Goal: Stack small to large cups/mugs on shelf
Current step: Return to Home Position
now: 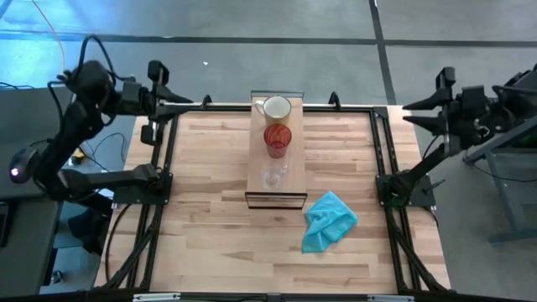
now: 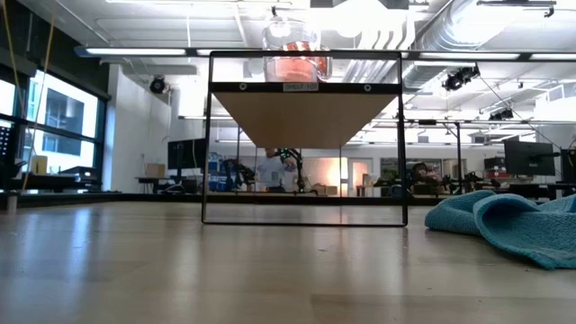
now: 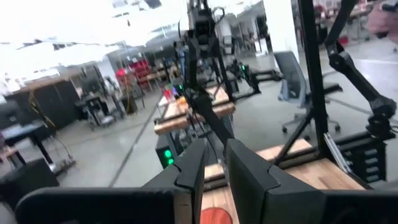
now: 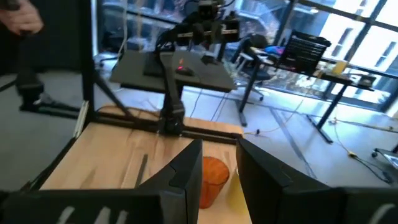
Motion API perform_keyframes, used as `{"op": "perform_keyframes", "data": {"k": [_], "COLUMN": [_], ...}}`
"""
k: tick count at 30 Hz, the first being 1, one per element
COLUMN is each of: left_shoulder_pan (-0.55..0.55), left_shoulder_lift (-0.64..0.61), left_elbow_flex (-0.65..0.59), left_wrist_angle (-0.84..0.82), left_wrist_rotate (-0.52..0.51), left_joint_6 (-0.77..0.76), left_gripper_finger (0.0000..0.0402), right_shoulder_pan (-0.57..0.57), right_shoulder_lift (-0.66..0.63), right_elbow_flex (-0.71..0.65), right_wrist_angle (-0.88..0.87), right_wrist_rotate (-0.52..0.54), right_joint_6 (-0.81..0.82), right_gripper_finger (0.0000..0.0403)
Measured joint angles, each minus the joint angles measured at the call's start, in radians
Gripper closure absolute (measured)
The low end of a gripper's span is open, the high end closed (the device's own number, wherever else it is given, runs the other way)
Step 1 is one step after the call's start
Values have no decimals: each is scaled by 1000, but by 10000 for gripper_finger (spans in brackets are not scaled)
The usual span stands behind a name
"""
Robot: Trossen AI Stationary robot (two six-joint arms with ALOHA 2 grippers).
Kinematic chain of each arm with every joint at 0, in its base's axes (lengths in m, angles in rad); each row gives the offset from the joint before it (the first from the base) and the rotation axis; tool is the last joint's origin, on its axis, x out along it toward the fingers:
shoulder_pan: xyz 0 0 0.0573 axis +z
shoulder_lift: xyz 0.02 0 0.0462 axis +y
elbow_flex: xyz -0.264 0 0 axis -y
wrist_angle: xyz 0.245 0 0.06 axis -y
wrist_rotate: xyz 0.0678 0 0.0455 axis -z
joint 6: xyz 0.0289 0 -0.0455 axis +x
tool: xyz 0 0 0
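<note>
A long light-wood shelf (image 1: 257, 159) stands at the table's middle, raised on a thin dark frame (image 2: 304, 135). Three cups stand on it in a row, each on its base. The cream-white mug (image 1: 277, 107) is at the far end, the red translucent cup (image 1: 278, 138) is mid-board, and the small clear glass (image 1: 273, 175) is nearer. My left gripper (image 1: 195, 102) hovers at the table's far left corner, my right gripper (image 1: 406, 114) at its far right corner. Both are narrowly open, empty and far from the cups. The right wrist view shows the red cup (image 4: 214, 177) between the fingers, far off.
A crumpled teal cloth (image 1: 330, 220) lies on the tabletop right of the shelf's near end, also low at the right of the low view (image 2: 513, 220). Bare butcher-block (image 1: 210, 193) lies left and near. Dark arm mounts line both table sides.
</note>
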Motion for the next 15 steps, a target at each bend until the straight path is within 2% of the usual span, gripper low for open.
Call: {"op": "perform_keyframes", "data": {"k": [5,10,15], "left_shoulder_pan": [0,0,0], "left_shoulder_lift": [-82,-134,-167], "left_elbow_flex": [-173,-299,-400], "left_wrist_angle": [199,312,397], "left_wrist_rotate": [-40,-106,-212], "left_joint_6": [-72,-127,-177], "left_gripper_finger": [346,346,346], "right_shoulder_pan": [0,0,0], "right_shoulder_lift": [0,-8,-45], "right_elbow_flex": [0,-1,-1], "right_wrist_angle": [-17,-29,-39], "right_wrist_rotate": [-66,-68,48], "right_joint_6": [-4,-4,46], "right_gripper_finger": [311,311,311]}}
